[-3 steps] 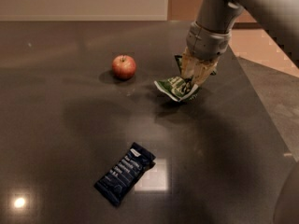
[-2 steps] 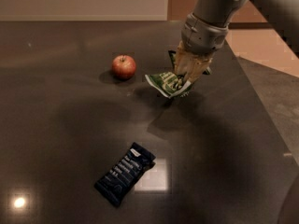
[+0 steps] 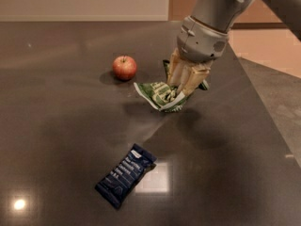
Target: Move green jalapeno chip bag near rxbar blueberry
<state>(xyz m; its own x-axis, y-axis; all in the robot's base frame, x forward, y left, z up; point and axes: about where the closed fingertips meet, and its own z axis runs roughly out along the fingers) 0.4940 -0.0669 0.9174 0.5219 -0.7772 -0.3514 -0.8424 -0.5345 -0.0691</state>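
The green jalapeno chip bag (image 3: 159, 94) hangs crumpled in my gripper (image 3: 181, 89), lifted a little above the dark table, with its shadow below it. The gripper comes down from the upper right and is shut on the bag's right part. The rxbar blueberry (image 3: 125, 174), a dark navy wrapper with white lettering, lies flat and diagonal on the table, nearer the front and left of the bag, well apart from it.
A red apple (image 3: 124, 67) stands on the table left of the bag. The dark table (image 3: 56, 126) ends at a slanted right edge, with floor beyond. The arm's grey wrist (image 3: 203, 39) is above the bag.
The gripper has lifted the bag off the table and carried it left and toward the front, closer to the bar. Apple and bar have not moved.
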